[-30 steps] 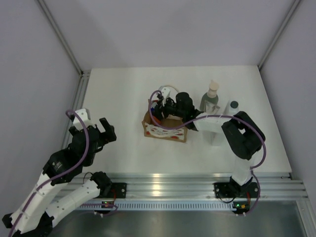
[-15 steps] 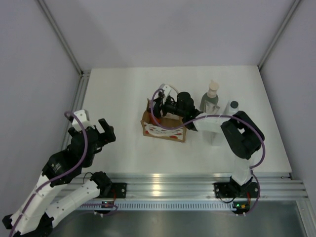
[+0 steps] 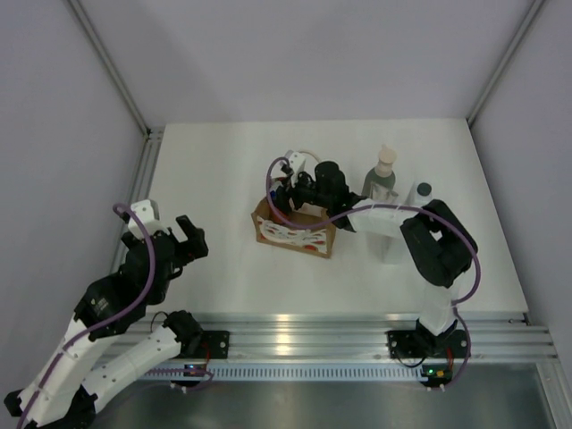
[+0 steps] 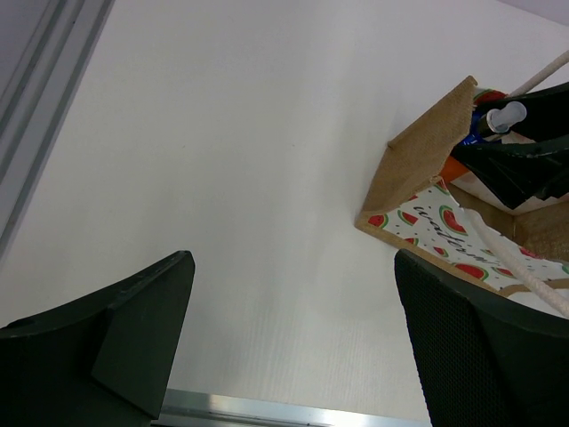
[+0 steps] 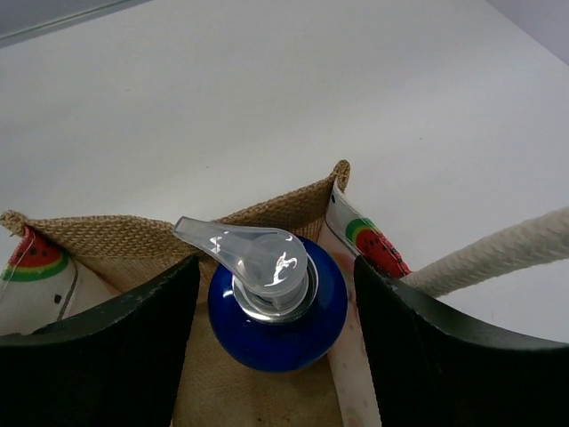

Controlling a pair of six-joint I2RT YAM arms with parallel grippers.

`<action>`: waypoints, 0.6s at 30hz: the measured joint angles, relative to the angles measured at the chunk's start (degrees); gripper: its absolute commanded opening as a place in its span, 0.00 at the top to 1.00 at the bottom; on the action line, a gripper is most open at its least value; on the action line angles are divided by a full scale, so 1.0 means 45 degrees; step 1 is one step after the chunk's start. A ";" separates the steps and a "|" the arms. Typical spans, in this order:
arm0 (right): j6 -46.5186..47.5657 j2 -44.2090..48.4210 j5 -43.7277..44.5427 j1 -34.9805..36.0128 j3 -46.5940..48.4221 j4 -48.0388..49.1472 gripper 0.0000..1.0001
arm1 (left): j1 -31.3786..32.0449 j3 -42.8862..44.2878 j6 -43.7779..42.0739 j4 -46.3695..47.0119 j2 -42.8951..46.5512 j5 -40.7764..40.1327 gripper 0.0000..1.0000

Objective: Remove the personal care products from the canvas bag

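The canvas bag (image 3: 295, 236) stands mid-table, with its watermelon print toward the arms. It also shows in the left wrist view (image 4: 425, 169). My right gripper (image 3: 288, 191) reaches into its far left end. In the right wrist view my right gripper (image 5: 277, 277) is open, with its fingers (image 5: 107, 347) on either side of the orange bottle's blue top (image 5: 277, 322) and a narrow gap on each side. The bottle's orange body (image 4: 454, 167) shows inside the bag. The grey-green pump bottle (image 3: 381, 179) and a white bottle (image 3: 422, 195) stand on the table to the right. My left gripper (image 3: 186, 236) is open and empty, well left of the bag.
A cream rope handle (image 5: 498, 256) lies along the right finger. My right arm (image 3: 393, 219) spans the table between the bag and the bottles set out on the right. An aluminium rail (image 3: 357, 335) runs along the near edge, and white walls close the sides.
My right gripper moved slightly left and farther back at the bag's far left end, and the bag slid a little left with it. The left arm barely shifted.
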State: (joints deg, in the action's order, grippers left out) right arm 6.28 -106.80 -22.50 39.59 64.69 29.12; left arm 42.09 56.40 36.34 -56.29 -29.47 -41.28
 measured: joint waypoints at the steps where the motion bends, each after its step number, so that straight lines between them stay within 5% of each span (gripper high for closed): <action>1: 0.0039 -0.0024 0.0039 0.0000 0.0058 -0.0136 0.32 | 0.0000 0.0000 0.0000 0.0000 0.0019 0.0000 0.02; 18: 0.0262 -0.0991 0.0019 0.0005 0.0228 -0.0335 0.38 | 0.0000 -0.0073 0.0049 0.0000 0.0209 -0.0039 0.02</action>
State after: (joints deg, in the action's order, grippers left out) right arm 7.46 -111.26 -22.41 39.62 65.71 27.62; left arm 42.09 56.07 36.56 -56.29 -28.53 -41.45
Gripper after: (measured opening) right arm 0.657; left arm 0.984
